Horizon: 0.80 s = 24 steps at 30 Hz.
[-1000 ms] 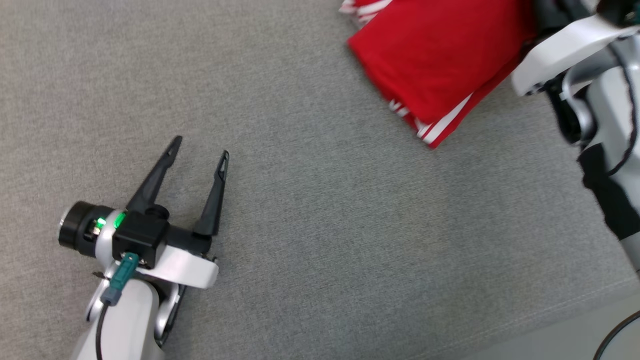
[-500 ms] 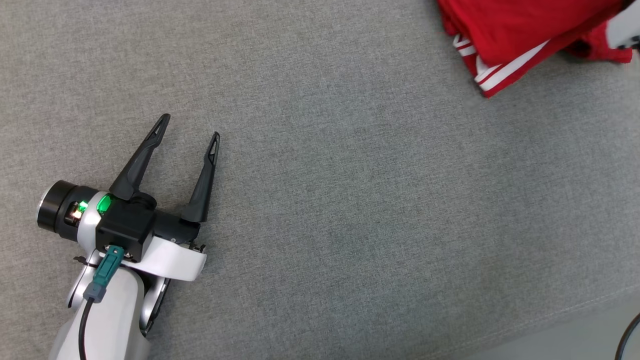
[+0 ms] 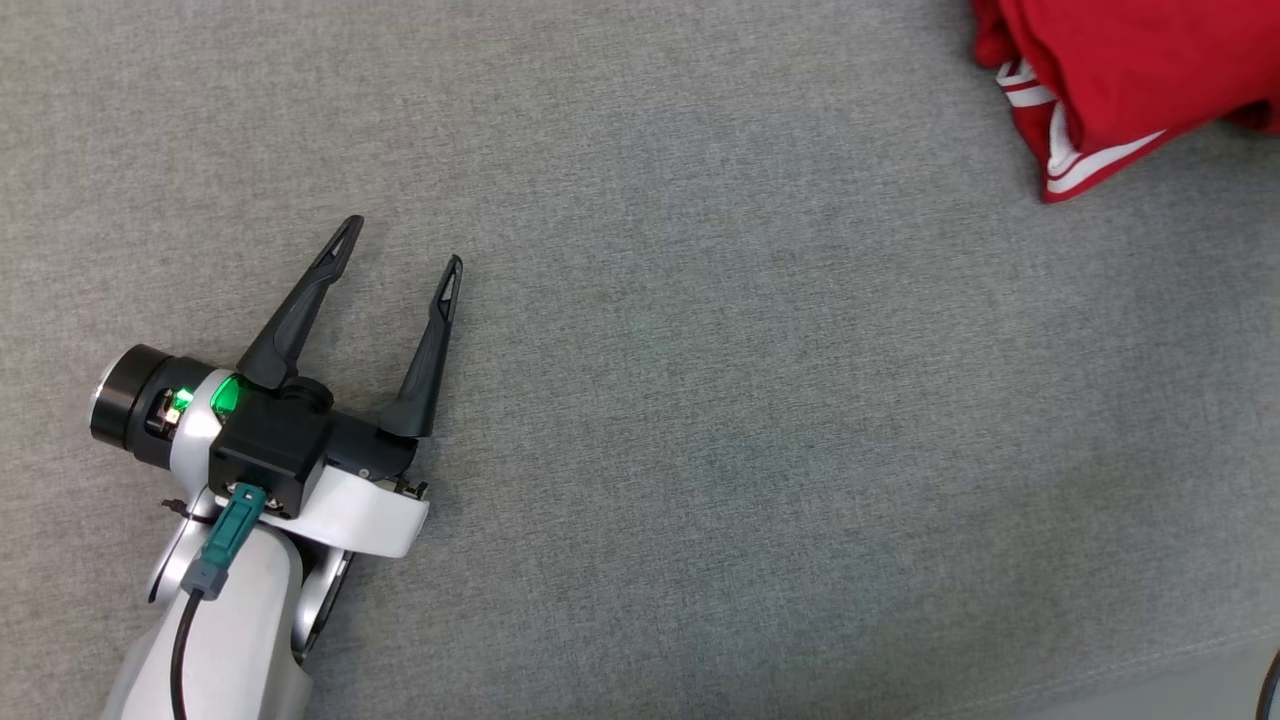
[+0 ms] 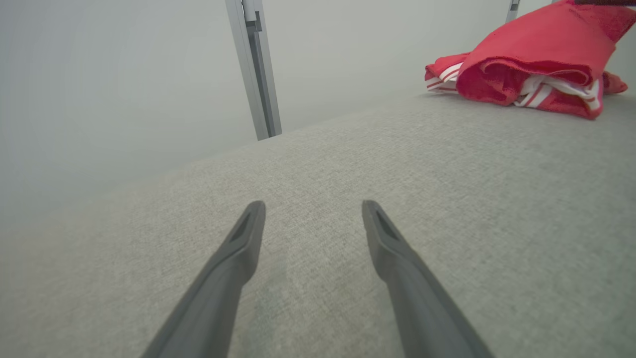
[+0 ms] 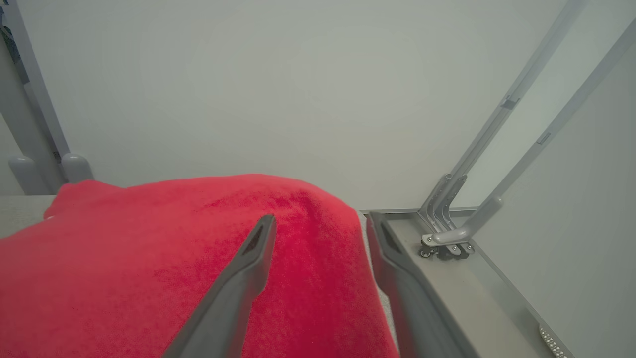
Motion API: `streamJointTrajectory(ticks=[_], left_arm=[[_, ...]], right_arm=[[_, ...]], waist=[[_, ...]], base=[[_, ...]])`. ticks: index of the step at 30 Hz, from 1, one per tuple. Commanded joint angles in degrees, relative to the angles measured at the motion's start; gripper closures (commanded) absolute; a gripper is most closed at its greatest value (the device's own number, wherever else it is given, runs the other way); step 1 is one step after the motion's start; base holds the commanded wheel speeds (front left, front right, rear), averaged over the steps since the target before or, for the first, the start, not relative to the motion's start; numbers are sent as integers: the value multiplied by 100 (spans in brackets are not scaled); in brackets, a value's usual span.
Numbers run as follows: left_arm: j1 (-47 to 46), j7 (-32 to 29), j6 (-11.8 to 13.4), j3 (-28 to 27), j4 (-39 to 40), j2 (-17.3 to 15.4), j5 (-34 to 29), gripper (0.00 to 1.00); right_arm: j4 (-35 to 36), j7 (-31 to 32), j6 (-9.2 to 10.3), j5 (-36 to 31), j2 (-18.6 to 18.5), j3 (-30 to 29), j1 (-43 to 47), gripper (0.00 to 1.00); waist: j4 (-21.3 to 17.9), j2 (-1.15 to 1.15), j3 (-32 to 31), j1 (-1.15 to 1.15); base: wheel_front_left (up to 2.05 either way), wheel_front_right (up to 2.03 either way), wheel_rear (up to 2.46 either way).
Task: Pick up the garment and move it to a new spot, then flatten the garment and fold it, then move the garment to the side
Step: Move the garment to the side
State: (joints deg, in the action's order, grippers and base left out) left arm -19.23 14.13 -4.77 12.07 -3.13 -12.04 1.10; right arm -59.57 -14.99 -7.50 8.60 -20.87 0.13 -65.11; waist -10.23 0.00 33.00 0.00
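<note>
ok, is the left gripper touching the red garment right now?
Apart. The head view shows the left gripper at lower left and the garment in the upper right corner, with a wide stretch of grey surface between them.

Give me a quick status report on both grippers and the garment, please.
Left gripper open, empty, over grey fabric surface. Right gripper open above red white-striped garment, folded, not gripped. Nothing seen in the way.

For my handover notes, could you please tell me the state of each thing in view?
Garment, folded in layers, lying on the grey surface.
Left gripper, open, empty, low over bare surface.
Right gripper, open, poised over the garment's edge.
</note>
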Motion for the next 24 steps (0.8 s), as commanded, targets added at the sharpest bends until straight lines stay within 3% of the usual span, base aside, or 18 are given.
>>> streamJointTrajectory(ticks=[1, 5, 11, 17, 24], left_arm=[[6, -28, 30, -17, -74, -56, -6, 0], [4, -15, 79, -13, -85, -49, 27, 0], [32, 41, 150, -25, -121, 59, 149, 0], [122, 66, 293, -114, -264, 309, 413, 0], [281, 93, 470, -342, -540, 626, 935, 0]], right_arm=[[-18, -29, 1, -138, -63, -68, -28, 0], [70, -29, 1, -910, 28, -604, -61, 0], [725, -28, 1, -1538, 794, -884, 155, 0], [1177, -29, 1, -1359, 1417, -310, 558, 0], [1567, -29, 1, -911, 1623, 661, 1272, 0]], waist=[[31, 0, 22, 0], [102, 0, 23, 0], [152, 0, -164, 0], [253, 0, -517, 0], [486, 0, -1067, 0]], base=[[0, 0, 0], [0, 0, 0], [0, 0, 0], [0, 0, 0], [0, 0, 0]])
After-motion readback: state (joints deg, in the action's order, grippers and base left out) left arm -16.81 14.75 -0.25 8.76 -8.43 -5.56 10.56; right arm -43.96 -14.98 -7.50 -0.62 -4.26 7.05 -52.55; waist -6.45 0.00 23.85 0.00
